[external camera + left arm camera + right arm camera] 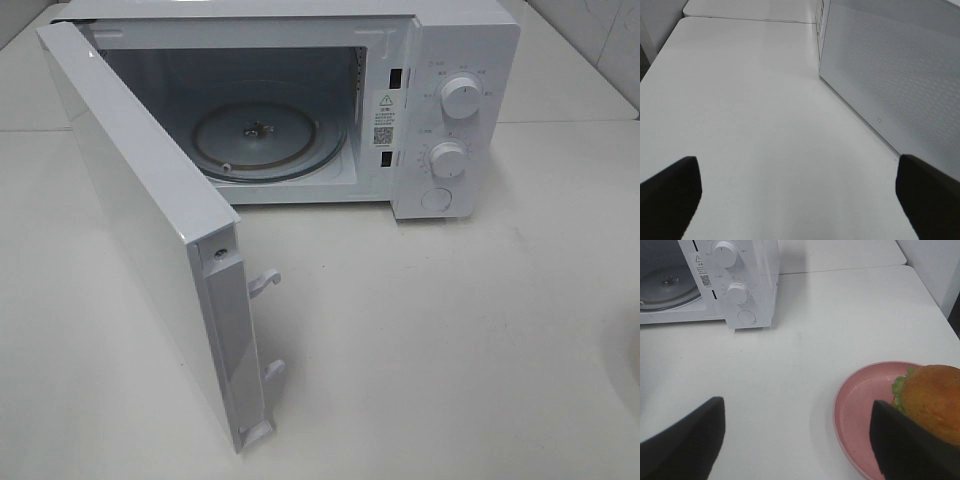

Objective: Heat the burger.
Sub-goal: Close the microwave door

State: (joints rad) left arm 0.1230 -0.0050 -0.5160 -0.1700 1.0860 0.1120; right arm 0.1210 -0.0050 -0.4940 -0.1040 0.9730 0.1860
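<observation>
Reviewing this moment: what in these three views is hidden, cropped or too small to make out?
- Golden-brown burger on the flat pink round plate: right wrist view only, cut by the frame edge and partly behind a dark finger; absent from the high view.
- White microwave dial labels and warning sticker: too small to read.
- Both arms: outside the high view.
- Open microwave door: left wrist view shows only part of its perforated panel.

Pink plate (860,405) on white table (450,340)
</observation>
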